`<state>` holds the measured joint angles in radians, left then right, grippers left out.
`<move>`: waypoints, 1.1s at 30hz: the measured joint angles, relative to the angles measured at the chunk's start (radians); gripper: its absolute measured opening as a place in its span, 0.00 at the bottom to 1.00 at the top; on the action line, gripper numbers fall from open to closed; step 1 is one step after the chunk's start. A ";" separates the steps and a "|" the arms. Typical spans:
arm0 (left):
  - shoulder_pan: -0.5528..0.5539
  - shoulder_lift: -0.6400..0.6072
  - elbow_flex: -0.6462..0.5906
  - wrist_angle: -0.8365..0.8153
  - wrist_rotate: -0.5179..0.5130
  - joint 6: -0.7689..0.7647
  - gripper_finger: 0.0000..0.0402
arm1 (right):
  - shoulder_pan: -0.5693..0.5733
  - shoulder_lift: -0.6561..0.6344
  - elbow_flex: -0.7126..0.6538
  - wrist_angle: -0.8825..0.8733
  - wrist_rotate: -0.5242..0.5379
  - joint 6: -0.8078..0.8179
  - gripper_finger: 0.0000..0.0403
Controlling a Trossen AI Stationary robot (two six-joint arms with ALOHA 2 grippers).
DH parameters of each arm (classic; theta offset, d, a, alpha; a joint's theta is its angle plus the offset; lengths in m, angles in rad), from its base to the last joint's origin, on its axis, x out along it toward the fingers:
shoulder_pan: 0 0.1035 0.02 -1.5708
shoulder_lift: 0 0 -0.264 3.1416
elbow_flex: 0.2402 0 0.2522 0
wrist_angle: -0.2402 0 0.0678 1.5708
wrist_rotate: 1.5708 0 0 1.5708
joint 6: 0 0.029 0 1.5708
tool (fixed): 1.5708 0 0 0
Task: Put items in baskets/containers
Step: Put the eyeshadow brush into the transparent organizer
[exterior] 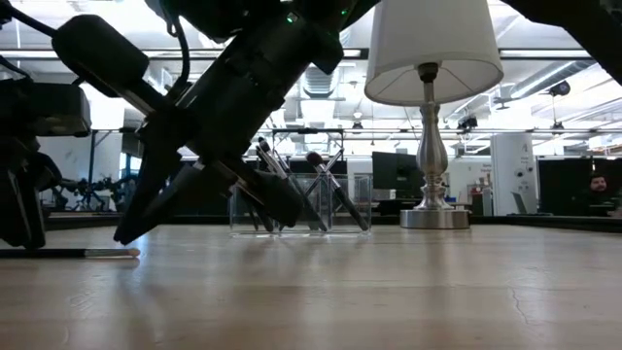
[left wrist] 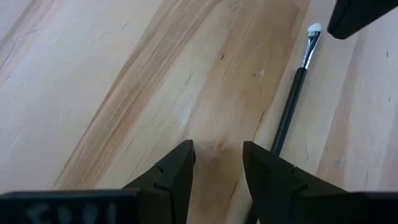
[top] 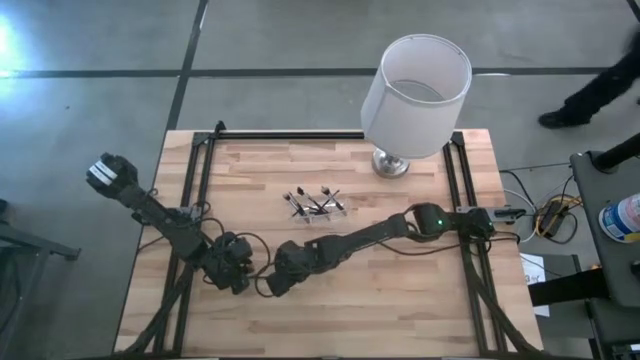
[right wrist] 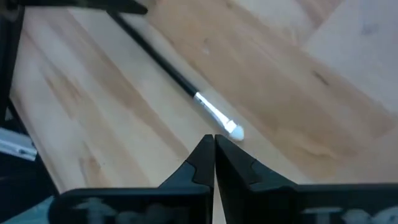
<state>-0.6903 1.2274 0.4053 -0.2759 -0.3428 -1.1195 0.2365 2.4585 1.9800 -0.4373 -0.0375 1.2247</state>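
Right wrist view: a lone brush (right wrist: 186, 87) lies flat on the worktop (right wrist: 311, 124), its pale tip just ahead of the right hand (right wrist: 214, 146), whose fingers are clenched together on nothing, their points close to the bristles. The brush has a thin black handle, a silvery ferrule and a small white tip.

In the left wrist view the same brush (left wrist: 292, 99) lies just beside the left hand (left wrist: 217, 158), alongside one finger; that hand's fingers stand parted, released, over bare wood.

The high view shows both hands low at the worktop's (top: 400, 300) near-centre, the left hand (top: 232, 270) and right hand (top: 275, 283) close together.

Well apart from them, nearer the middle of the worktop, a small clear tray (top: 318, 210) holds several more brushes (top: 310, 202), leaning out at angles. In the low view these brushes (exterior: 330, 190) stand tilted in the tray (exterior: 292, 209), dark handles and ends crossing. A white-shaded lamp (top: 412, 95) stands at the far edge.
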 joint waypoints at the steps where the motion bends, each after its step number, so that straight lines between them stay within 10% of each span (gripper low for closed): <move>1: 0.000 0.000 0.000 0.000 0.000 0.000 0.35 | -0.001 0.000 0.000 0.002 0.013 0.000 0.02; 33: -0.020 -0.111 0.063 -0.052 0.082 0.106 0.36 | -0.003 0.038 -0.002 0.007 0.027 -0.027 0.02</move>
<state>-0.7104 1.1160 0.4685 -0.3279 -0.2608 -1.0133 0.2333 2.4960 1.9783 -0.4305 -0.0103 1.1980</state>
